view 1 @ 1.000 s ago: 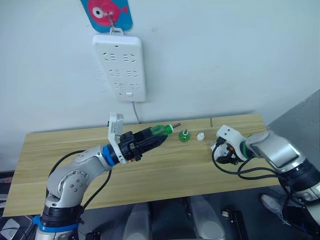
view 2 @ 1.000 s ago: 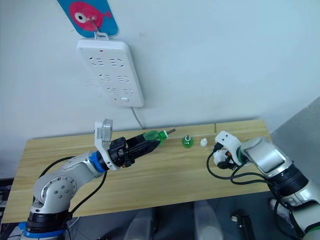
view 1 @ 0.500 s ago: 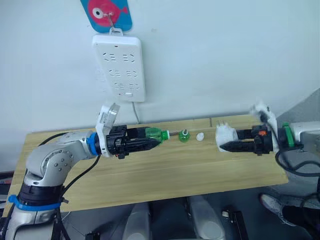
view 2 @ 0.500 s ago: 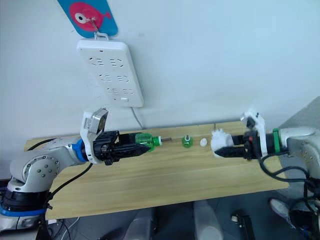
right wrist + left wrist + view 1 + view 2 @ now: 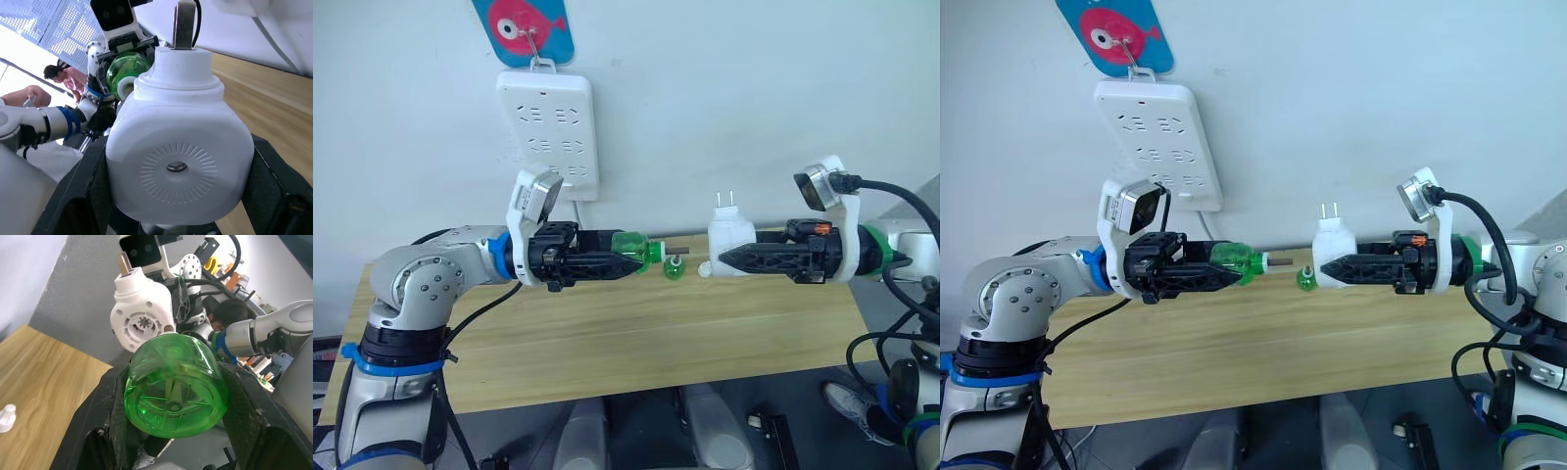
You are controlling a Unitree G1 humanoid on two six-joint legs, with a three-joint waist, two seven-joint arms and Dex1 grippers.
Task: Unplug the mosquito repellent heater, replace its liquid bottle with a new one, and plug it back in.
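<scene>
My left gripper (image 5: pixel 628 258) clamped the new green bottle (image 5: pixel 636 249), my right gripper (image 5: pixel 732 258) clamped the mosquito repellent heater (image 5: pixel 729 236), facing each other above the table (image 5: pixel 607 333). Next, I judged, came aligning the wick with the heater's socket.

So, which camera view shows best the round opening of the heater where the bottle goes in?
The left wrist view: the mosquito repellent heater turns its round socket toward that camera. The eye views show its side and prongs; the right wrist view shows its vented back.
</scene>
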